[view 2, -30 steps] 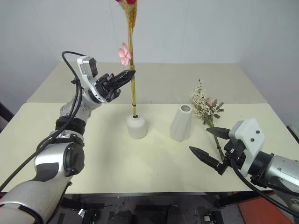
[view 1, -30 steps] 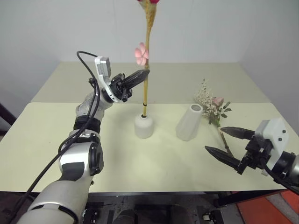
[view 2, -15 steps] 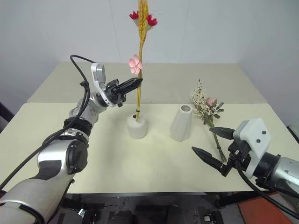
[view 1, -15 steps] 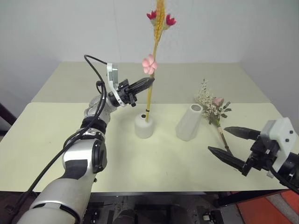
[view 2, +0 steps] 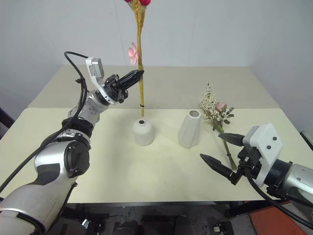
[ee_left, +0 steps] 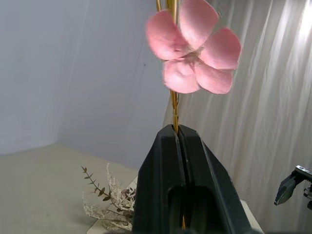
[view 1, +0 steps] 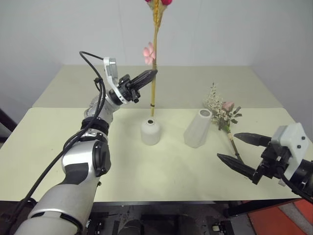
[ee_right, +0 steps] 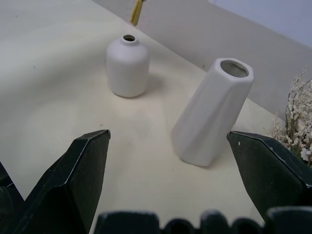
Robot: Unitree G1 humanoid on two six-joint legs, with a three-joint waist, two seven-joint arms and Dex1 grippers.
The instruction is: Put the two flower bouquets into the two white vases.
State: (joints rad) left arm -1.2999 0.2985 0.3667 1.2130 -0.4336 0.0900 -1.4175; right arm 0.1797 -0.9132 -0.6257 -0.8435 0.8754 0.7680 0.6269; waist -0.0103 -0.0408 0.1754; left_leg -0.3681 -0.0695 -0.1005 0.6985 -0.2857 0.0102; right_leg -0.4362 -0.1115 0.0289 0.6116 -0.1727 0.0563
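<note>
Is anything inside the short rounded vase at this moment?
No. The short rounded vase has an open mouth; the wheat-stalk bunch, pinched by the left gripper, hangs with its stem tip above it. The vase's interior below the mouth is hidden.

No readable text, label, brand, number or sign is showing anywhere in these views.
</note>
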